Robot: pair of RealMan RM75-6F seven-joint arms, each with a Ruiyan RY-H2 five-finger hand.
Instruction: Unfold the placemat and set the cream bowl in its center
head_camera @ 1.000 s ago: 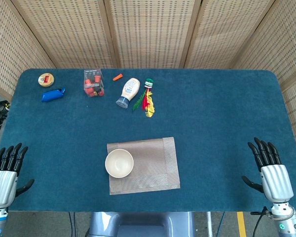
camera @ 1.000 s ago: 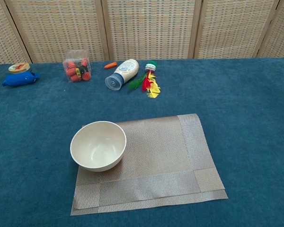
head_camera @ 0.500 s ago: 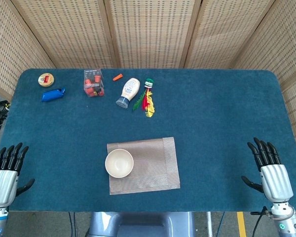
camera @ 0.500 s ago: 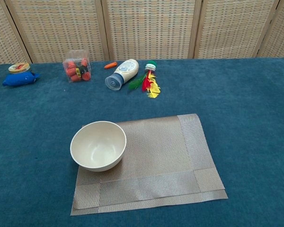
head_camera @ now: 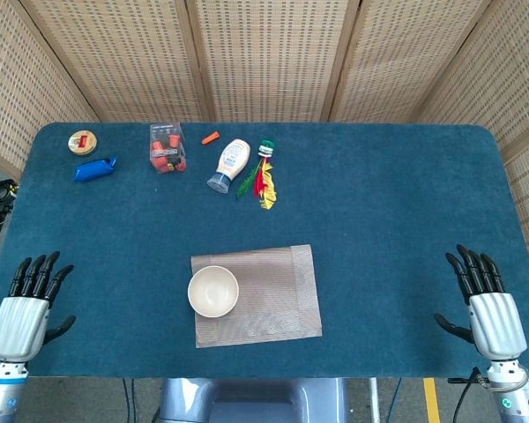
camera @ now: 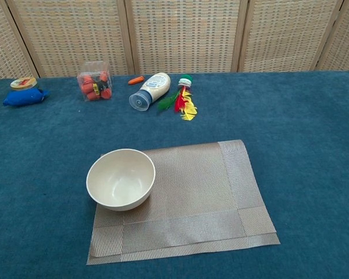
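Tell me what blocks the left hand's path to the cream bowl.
Nothing visible does. Only bare blue table lies between the left hand and the cream bowl, which sits on the left edge of the folded placemat.

Left robot hand [head_camera: 22, 317] empty, fingers spread, right robot hand [head_camera: 494, 313] likewise

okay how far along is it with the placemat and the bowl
Nothing looks done yet. The placemat lies folded, layered edges showing along its front. The cream bowl sits on its left edge, not the center. Nothing is in hand: the left robot hand and right robot hand are open at the table's near corners.
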